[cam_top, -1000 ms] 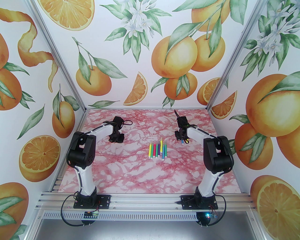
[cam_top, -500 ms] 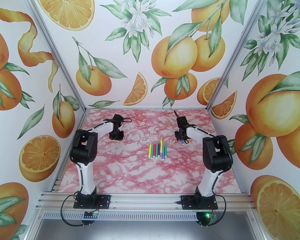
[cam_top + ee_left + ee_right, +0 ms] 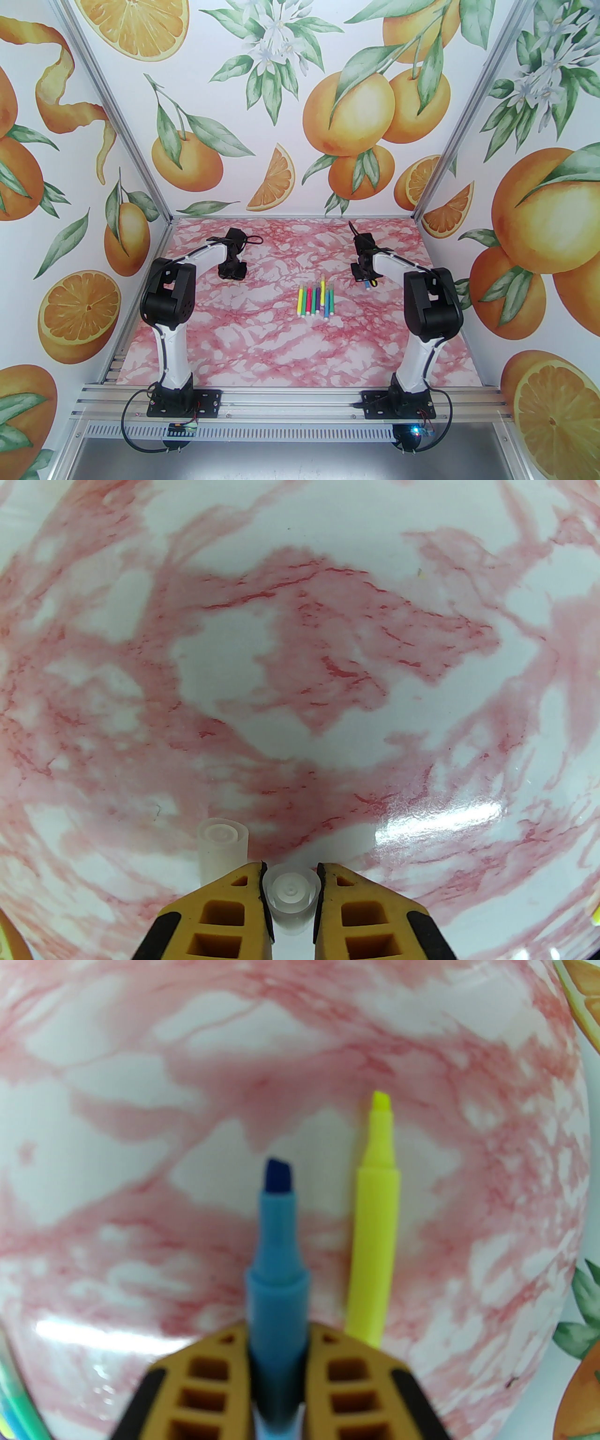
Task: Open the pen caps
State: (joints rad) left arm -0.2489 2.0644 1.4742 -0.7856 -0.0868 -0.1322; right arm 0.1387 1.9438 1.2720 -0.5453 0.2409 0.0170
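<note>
Left end effector (image 3: 289, 869) hangs over the surface (image 3: 262, 347) toward its far-left corner. Pads touch both sides of a clear cap (image 3: 291, 895), so it's pinching it. Can't tell if the cap's bottom is on the surface yet. A loose cap (image 3: 222, 843) sits on the surface just beside the left finger, apart from the pinched one.

Step in hand, my read: park this cap w/ the other, then the blue pen goes down. To do it well, rest the cap on the surface before spreading the pads. Open only a little and lift straight up, so the finger doesn't clip the loose cap & roll it.

Mid-surface, a bit toward the right edge, is the row of capped pens (image 3: 316, 300). They lie side by side, white plugs toward the near edge.

Right end effector (image 3: 279, 1330), toward the far-right corner, is pressed onto the blue pen (image 3: 277, 1250). Pen is uncapped, dark chisel tip bare & pointing fwd. The yellow pen (image 3: 372, 1241), also uncapped, lies on the surface just right of it, roughly parallel, not touching. Lay blue alongside yellow w/o nudging it. The bare tip could prob mark the surface, so set it down flat, no dragging.

Counts:
- Caps off: 2 (1 pinched, 1 loose)
- Uncapped pens: 2
- Capped pens in row: approx 8, too small for an exact no.
- End effectors: 2
</note>
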